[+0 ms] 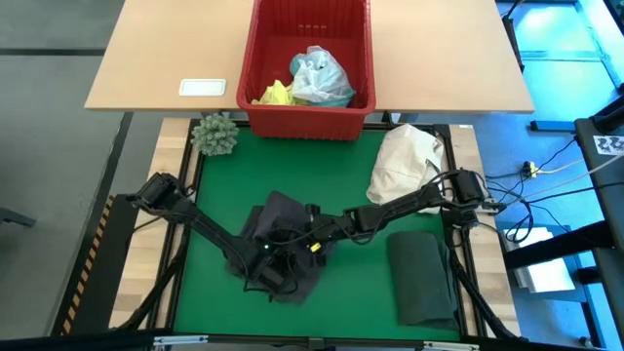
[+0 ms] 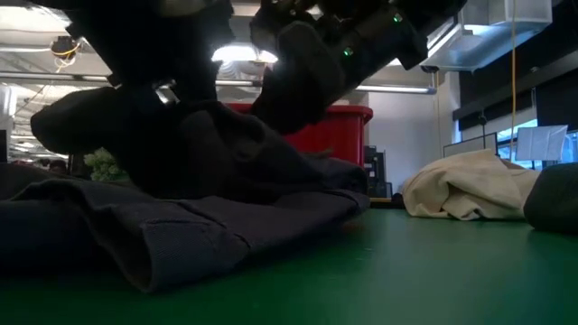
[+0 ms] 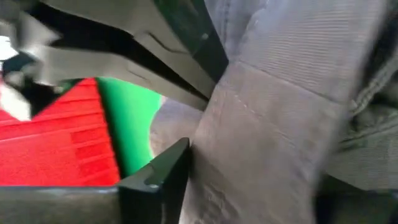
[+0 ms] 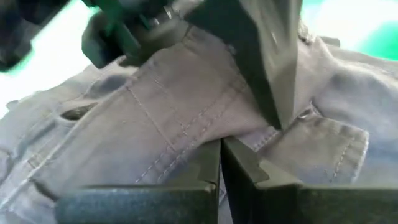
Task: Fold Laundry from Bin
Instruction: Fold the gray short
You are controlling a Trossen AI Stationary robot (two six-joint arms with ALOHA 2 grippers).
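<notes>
Both grippers work a crumpled grey cloth garment (image 1: 283,234) at mat centre. Right gripper (image 4: 221,163) pinches its seamed fold; left gripper (image 1: 265,265) grip: cannot tell. Red slotted plastic bin (image 1: 310,107) at 12 o'clock holds turquoise and yellow laundry (image 1: 310,80).

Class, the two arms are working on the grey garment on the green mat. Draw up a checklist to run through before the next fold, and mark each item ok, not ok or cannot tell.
1. Grey garment lies on the green mat, not in the bin: ok.
2. Right gripper shut on the grey garment: ok.
3. Left gripper holds cloth: cannot tell.
4. Grey garment lies flat: not ok, it is bunched.
5. Folded dark green garment lies apart from the work: ok.
6. Red bin emptied: not ok, turquoise and yellow pieces are inside.
</notes>
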